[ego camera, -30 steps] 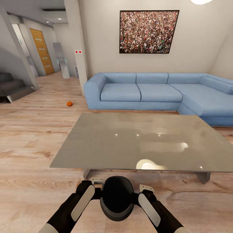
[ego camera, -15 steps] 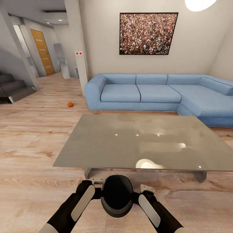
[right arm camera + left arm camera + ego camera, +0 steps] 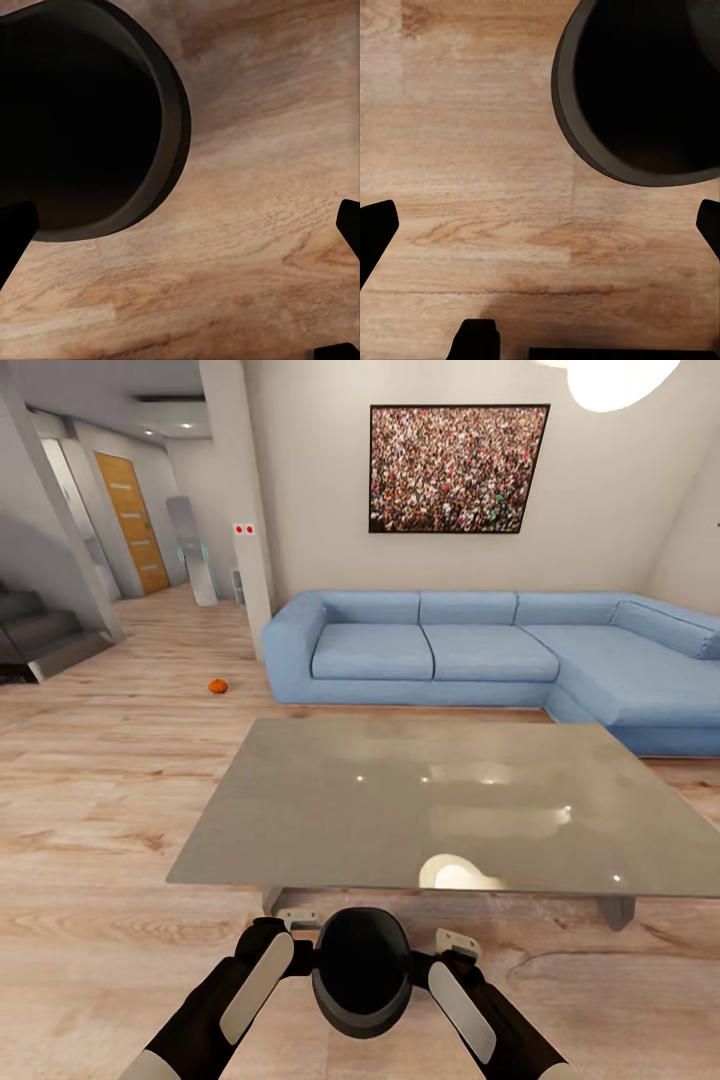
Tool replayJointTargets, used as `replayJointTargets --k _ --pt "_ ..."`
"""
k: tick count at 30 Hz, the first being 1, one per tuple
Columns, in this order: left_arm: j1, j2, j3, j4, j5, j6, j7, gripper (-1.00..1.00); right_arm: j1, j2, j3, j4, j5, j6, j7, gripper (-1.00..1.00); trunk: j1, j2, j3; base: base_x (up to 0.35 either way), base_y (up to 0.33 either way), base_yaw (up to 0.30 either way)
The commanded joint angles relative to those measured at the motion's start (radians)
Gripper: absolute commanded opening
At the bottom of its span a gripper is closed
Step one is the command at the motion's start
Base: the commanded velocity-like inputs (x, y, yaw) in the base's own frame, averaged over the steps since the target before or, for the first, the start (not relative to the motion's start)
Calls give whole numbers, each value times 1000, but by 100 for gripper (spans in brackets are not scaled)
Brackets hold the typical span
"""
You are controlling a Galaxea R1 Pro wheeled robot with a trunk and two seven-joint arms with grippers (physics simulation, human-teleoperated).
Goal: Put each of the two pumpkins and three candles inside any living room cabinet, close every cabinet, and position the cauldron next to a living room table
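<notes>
The black cauldron (image 3: 362, 970) sits low between my two forearms, just in front of the grey coffee table (image 3: 430, 800). My left gripper (image 3: 292, 922) is at its left side and my right gripper (image 3: 455, 945) at its right. In the left wrist view the left gripper (image 3: 540, 232) is open over bare wood floor, with the cauldron's rim (image 3: 585, 142) off to one side. The right gripper (image 3: 180, 225) is likewise open, the cauldron (image 3: 169, 112) beside it. One orange pumpkin (image 3: 217, 686) lies on the floor far off, left of the sofa.
A blue corner sofa (image 3: 480, 650) stands behind the table under a large picture (image 3: 458, 468). A white pillar (image 3: 240, 510) and a hallway with a wooden door (image 3: 132, 520) lie at the left, stairs (image 3: 40, 635) at the far left. Wood floor surrounds the table.
The whole picture has shifted a little: the table and sofa sit slightly lower and more of the ceiling lamp shows, so the camera moved. Arms and cauldron keep their places in the view.
</notes>
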Motion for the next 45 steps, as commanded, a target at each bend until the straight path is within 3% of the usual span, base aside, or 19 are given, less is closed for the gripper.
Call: replayJointTargets --k 1,32,40,45 --pt "-1 0 -2 -1 10 1 10 100 -1 -1 2 -1 -7 1 -8 100 -4 7 2 0 0 0" --pt "-1 -1 -2 4 10 0 10 100 -1 -1 4 25 5 -30 -7 100 -123 224 99 -12 0 2" --pt "0 -1 -5 -6 11 0 10 100 -1 -1 4 26 7 -30 -7 100 -123 224 99 -48 0 95" --pt "0 1 -34 -7 12 0 10 100 -1 -1 4 27 7 -30 -7 100 -123 224 99 -3 0 219"
